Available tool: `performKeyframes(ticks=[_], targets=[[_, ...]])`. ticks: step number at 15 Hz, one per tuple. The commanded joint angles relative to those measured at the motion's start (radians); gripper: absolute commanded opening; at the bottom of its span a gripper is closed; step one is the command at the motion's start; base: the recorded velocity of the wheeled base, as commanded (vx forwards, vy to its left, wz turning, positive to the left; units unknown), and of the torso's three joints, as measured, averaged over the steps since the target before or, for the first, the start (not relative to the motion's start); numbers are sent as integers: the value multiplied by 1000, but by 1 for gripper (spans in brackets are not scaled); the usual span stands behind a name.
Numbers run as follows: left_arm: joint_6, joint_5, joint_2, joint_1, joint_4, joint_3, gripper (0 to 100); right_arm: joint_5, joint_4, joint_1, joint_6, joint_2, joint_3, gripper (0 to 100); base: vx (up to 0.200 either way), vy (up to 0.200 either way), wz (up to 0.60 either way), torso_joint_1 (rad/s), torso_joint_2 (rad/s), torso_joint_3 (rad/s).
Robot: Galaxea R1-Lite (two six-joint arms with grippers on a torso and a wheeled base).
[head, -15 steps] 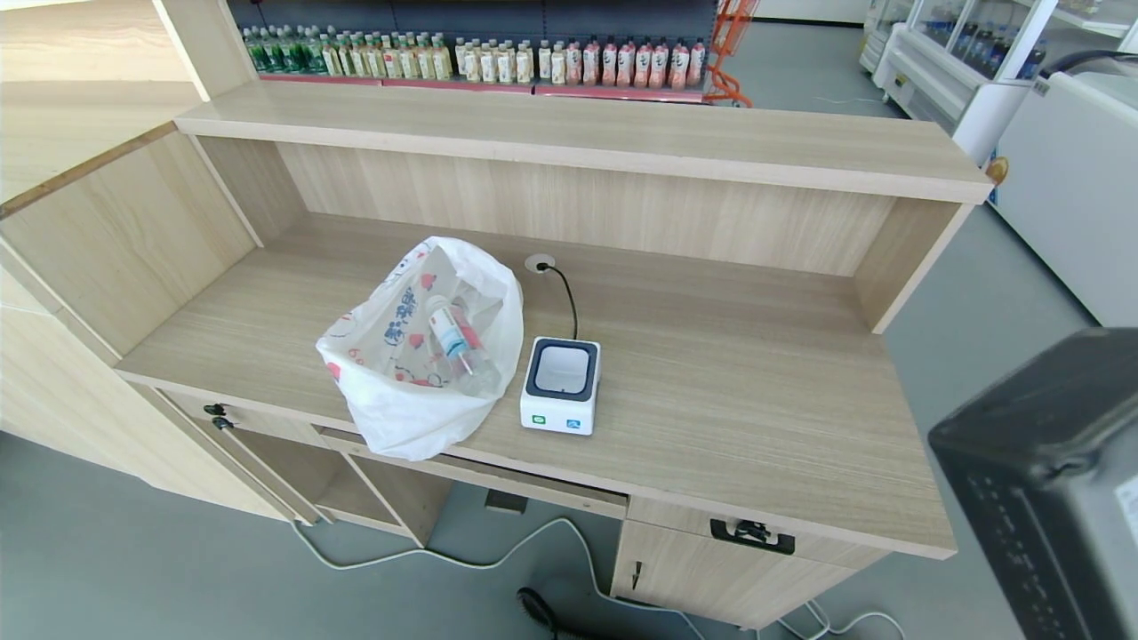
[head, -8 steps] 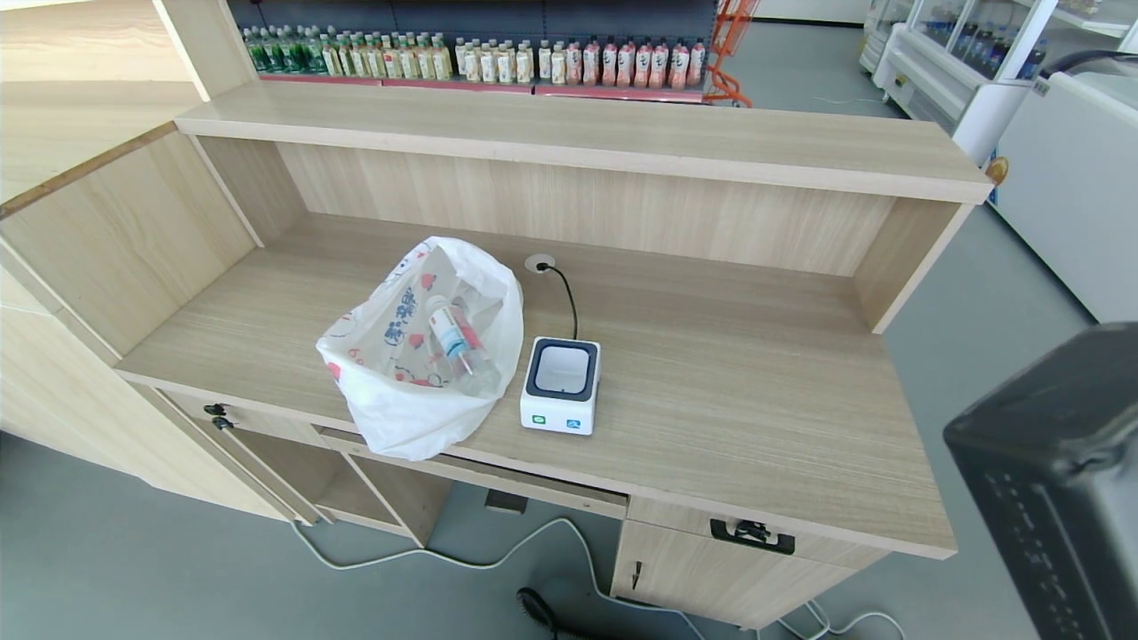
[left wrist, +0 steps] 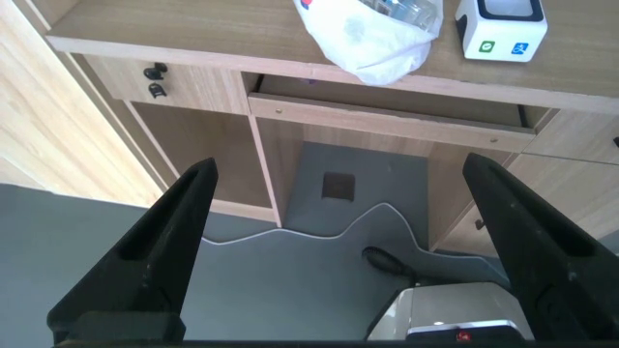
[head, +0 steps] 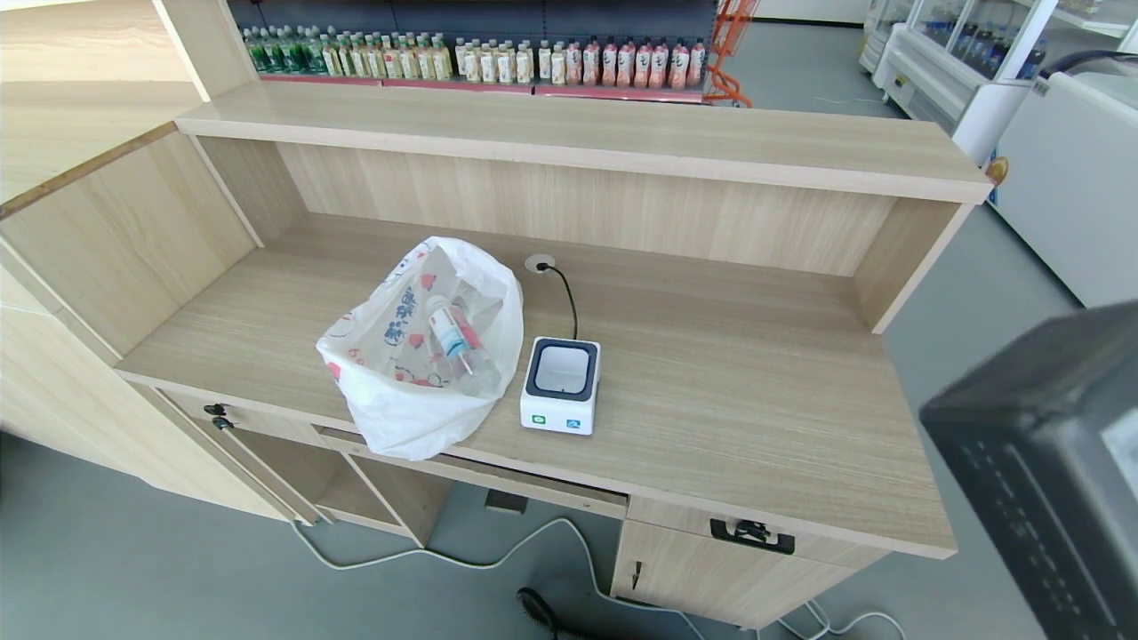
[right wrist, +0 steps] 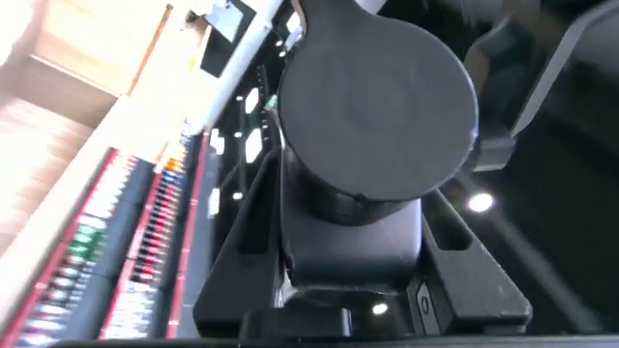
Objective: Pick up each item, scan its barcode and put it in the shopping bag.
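A black round-capped cylinder [right wrist: 377, 97] on a boxy black base sits close to the camera; what it is cannot be told. Beyond it run blurred, tilted shelves of bottles [right wrist: 106, 251], next to a pale wooden panel [right wrist: 87, 58].

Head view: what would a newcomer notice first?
The white shopping bag sits open on the wooden counter, with a clear bottle lying tilted inside it. Close beside it, on the robot's right, is the small white scanner, its black cable running to a hole farther back.
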Motion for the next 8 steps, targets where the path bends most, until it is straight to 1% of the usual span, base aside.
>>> performKeyframes(ticks=[1,2,3,4,5,6,8], targets=[[0,0,2,0,0,0,100,-122,13,-163,353,100,-156,0,0,0,0,0,0,0],[0,0,2,0,0,0,100,-409,130,-329,738,83,-166,0,0,0,0,0,0,0],[0,0,2,0,0,0,100,-604,262,-398,1020,43,-174,0,0,0,0,0,0,0],[0,0,2,0,0,0,100,-704,383,-425,1219,23,-174,0,0,0,0,0,0,0],[0,0,2,0,0,0,100,-715,473,-457,1388,25,-182,0,0,0,0,0,0,0],[0,0,2,0,0,0,100,-715,532,-462,1587,27,-183,0,0,0,0,0,0,0],[0,0,2,0,0,0,100,-692,547,-447,1954,65,-248,0,0,0,0,0,0,0]])
